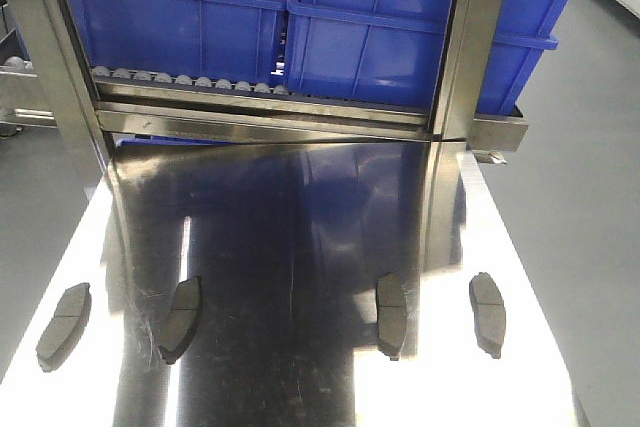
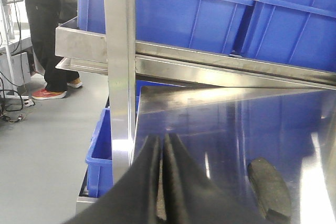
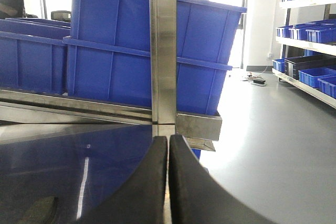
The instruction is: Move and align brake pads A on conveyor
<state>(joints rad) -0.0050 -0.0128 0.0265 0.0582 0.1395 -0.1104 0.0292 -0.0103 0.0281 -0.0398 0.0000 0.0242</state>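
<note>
4 small, flat, dark grey oblong brake pads [image 1: 391, 315] lie in a loose row across the near part of the shiny reflective steel tabletop [image 1: 300, 237]. They are well apart from one another, 2 to the left and 2 to the right, each at a slightly different angle. No charcoal belt shows in any view, so the conveyor is out of sight.

The left gripper [image 2: 162, 140] hovers over the tabletop with its black fingers pressed nearly together around nothing, and 1 pad lies just ahead to its right. The right gripper [image 3: 168, 139] is likewise clenched and empty.

I judge this to be the very start of the task, with no pad lifted yet. The next move calls for spreading 1 gripper's fingers, lowering over the nearest pad and pinching across its narrow width. That needs care, since the thin pad lies flat on slick steel.
</note>
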